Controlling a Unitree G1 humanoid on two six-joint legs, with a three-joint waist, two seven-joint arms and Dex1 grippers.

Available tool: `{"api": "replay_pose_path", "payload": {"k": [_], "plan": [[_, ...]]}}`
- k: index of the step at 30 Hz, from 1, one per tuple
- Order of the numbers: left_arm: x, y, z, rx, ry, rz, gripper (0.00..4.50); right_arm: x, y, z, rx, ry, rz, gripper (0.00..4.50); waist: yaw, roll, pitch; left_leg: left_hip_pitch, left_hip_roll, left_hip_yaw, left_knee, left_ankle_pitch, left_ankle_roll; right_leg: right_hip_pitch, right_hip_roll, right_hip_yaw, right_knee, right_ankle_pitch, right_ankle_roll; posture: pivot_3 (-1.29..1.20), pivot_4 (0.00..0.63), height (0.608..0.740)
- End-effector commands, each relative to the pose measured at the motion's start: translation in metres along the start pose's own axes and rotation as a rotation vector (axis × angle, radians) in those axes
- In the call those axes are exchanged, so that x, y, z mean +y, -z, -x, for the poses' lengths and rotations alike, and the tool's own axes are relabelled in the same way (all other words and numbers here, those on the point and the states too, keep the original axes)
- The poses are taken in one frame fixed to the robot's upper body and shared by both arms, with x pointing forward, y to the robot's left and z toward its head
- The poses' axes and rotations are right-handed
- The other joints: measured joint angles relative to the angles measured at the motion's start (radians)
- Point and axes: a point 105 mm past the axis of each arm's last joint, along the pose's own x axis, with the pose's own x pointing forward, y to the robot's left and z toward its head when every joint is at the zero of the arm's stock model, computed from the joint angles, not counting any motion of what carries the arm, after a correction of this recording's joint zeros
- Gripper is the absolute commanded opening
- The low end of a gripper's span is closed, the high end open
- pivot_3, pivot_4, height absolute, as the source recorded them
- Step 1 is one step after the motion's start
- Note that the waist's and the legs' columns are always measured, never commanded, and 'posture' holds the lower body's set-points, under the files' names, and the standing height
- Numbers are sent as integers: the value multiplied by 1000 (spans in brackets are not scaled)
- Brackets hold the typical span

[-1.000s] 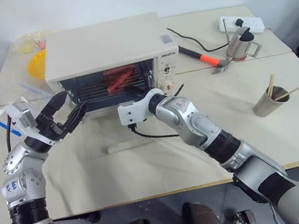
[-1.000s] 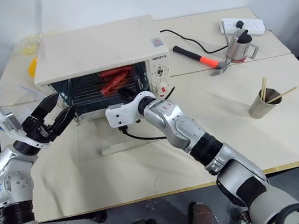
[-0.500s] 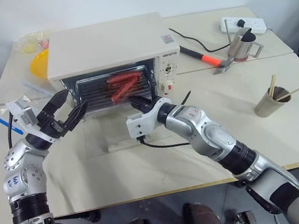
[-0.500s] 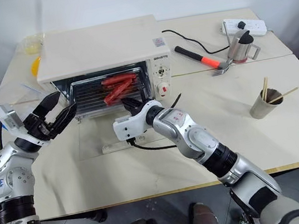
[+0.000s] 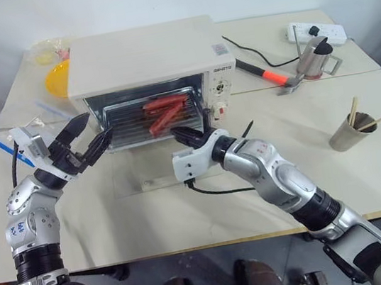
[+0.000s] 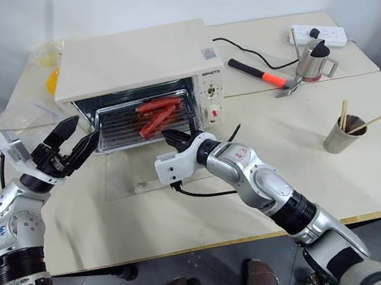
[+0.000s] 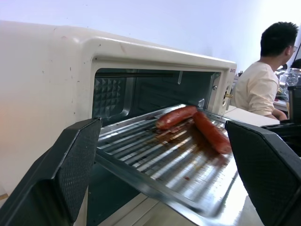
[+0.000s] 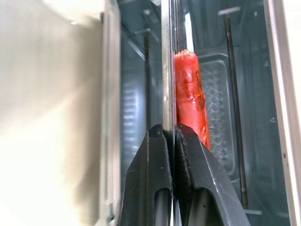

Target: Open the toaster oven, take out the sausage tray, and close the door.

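The sausage tray (image 5: 152,116) sticks half out of the toaster oven (image 5: 146,63), long axis running 9 to 3 o'clock, sausages (image 5: 164,112) slanted. The right claw (image 5: 186,134) pinches its front rim. The left claw (image 5: 93,138) is spread wide, at 9 o'clock of the tray.

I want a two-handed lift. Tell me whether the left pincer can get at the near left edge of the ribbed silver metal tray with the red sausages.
Probably yes: the open left pincer faces the silver sausage tray, which juts out, nothing between them.
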Motion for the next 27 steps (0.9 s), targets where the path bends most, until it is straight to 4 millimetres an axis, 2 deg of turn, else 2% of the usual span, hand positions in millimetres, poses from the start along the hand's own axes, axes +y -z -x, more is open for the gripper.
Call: {"api": "replay_pose_path", "payload": {"k": [1, 14, 22, 24, 27], "plan": [[11, -15, 4, -16, -39, -53, 4500, -23, -4, 13, -29, 78, 18, 21, -1, 0, 0, 0, 0, 0, 0, 0, 0, 0, 0, 0, 0, 0, 0, 0, 150, 740], [12, -16, 5, -11, -37, -52, 4500, -12, -11, 34, -89, 15, 3, 21, -2, 0, 0, 1, 0, 1, 1, 1, 0, 0, 0, 1, 1, 0, -1, 0, 150, 740], [6, -23, 19, 2, -59, -38, 4500, -12, -13, 45, -119, 5, 14, 21, -5, 0, 0, 1, 1, 1, 0, 1, 0, 0, 0, 1, 1, 0, -1, 0, 150, 740], [3, -25, 28, 35, -88, 3, 4500, -14, -13, 49, -133, 18, 24, 21, -6, 0, 0, 1, 1, 1, 0, 1, 0, 0, 0, 1, 1, 0, -1, 0, 150, 740], [-13, -15, 54, 190, -143, 133, 4500, -15, -13, 55, -176, 53, 26, 21, -9, -1, 1, 1, 1, 0, -1, 0, 0, 0, 0, 1, 0, 0, -1, 0, 150, 740]]}}
